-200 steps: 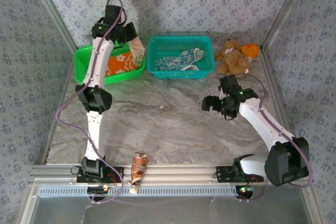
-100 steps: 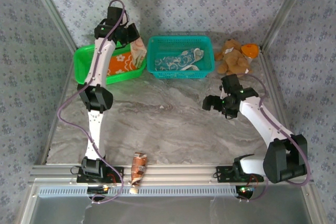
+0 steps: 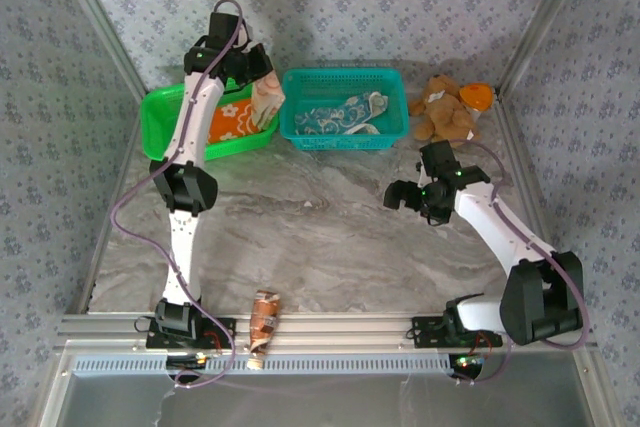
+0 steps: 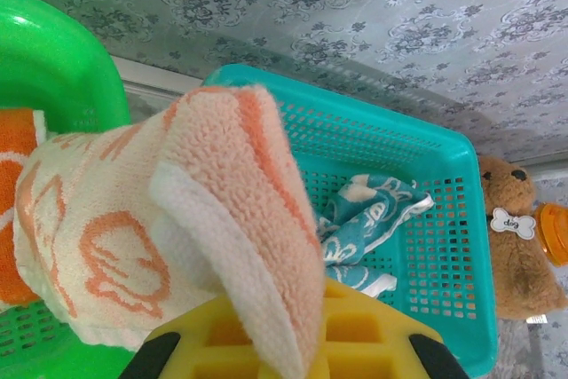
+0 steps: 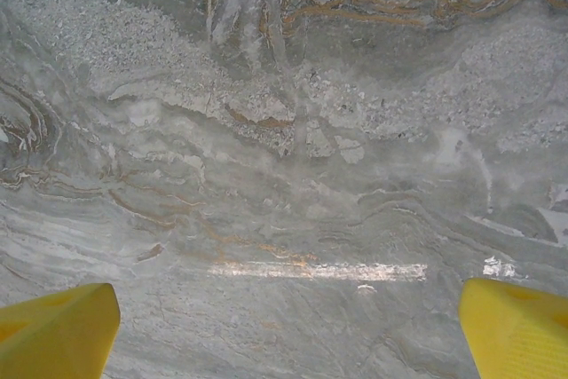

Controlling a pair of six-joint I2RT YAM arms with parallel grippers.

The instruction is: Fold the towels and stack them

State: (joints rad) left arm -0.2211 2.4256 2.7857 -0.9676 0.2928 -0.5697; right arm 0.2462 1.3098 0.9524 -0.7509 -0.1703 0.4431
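Peach towel [image 4: 115,219] — pinched in left gripper [image 3: 255,67] | right gripper [image 5: 288,321] spread above table [image 5: 284,130]

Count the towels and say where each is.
3. Peach towel hangs from the left tool near the green bin; orange towel lies in that bin; teal towel lies in the teal basket. Others may be hidden beneath.

peach towel [image 4: 98,219]: hanging crumpled | orange towel [image 3: 225,125]: green bin [image 3: 158,107] | teal towel [image 3: 335,117]: teal basket [image 3: 340,74]

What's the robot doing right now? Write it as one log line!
left tool: shut on peach towel, held up at green basket edge | right tool: open above marble table | teal towel: in teal basket
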